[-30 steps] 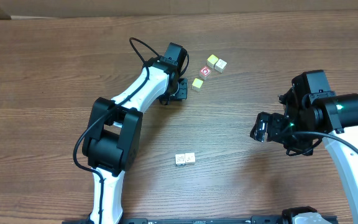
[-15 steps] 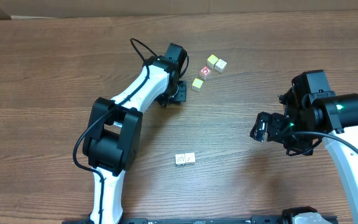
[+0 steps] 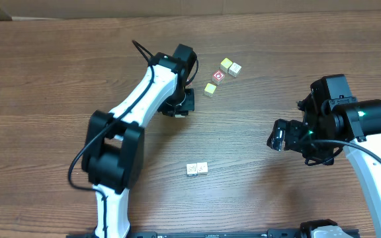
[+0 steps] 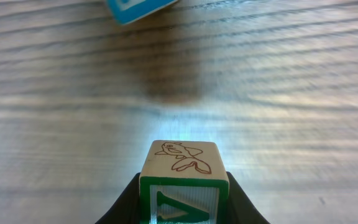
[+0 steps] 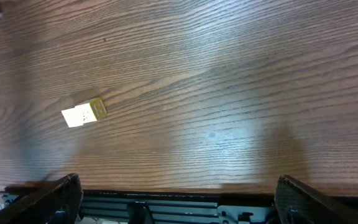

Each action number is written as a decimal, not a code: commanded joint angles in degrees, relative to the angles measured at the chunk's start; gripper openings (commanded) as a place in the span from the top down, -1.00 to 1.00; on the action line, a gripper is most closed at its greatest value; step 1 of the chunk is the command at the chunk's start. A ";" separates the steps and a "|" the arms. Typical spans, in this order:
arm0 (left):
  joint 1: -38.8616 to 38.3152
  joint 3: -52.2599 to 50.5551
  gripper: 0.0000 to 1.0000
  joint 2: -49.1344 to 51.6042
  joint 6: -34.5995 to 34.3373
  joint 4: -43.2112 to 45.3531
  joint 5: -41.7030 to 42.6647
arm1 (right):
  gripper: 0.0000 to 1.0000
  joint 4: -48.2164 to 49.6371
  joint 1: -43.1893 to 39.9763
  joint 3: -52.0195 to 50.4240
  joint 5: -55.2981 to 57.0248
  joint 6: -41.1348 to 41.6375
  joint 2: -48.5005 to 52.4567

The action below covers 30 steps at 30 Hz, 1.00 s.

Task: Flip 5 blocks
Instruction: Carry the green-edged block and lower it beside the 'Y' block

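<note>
Holding in the left gripper (image 4: 184, 198) a small pale wooden cube (image 4: 183, 163), pinched between two black fingers (image 4: 124, 205) drawn in close against its sides. Showing on the cube's near face a green printed "V" inside a green border, and on its upper face a brown line drawing of a fish. Holding its underside clear of the brown wood-grain table (image 4: 291, 124), which is blurred in the wrist view. Straight ahead of those fingers, a dark shadow on the boards. Farther ahead, cut off by the upper edge, a blue-faced block (image 4: 137, 6).

From overhead, pointing down at the table, with the held cube's pale edge showing from beneath the wrist. Near the gripper, off to one side, a lime-topped cube (image 3: 210, 88). Just past that, a red-printed cube (image 3: 218, 77). Beyond again, a second lime-topped cube (image 3: 225, 65) touching a pale cube (image 3: 235, 69).

Holding nothing in the right gripper (image 5: 178, 182), spread as wide as it goes, with only two black fingertips (image 5: 55, 190) showing at the lower corners of its wrist view. Ahead of it, toward the left-hand side of that view, a pair of little cubes (image 5: 84, 113) lying side by side and touching, one pale, one yellow-sided. From overhead, lying well apart from both grippers and from the cluster near the left one.
</note>
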 commanded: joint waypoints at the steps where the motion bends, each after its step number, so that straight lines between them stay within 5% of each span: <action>1: -0.83 0.09 0.91 -7.32 -2.56 -1.57 -0.09 | -1.00 0.09 0.33 0.90 0.79 -0.35 -0.57; 19: -7.26 -38.01 0.91 -38.58 -15.52 9.70 -1.27 | -1.00 -0.13 0.33 0.90 0.76 -0.37 -0.57; 30: -9.49 -53.44 0.88 -40.79 -16.85 24.52 4.79 | -1.00 -0.11 0.33 0.90 0.76 -0.35 -0.57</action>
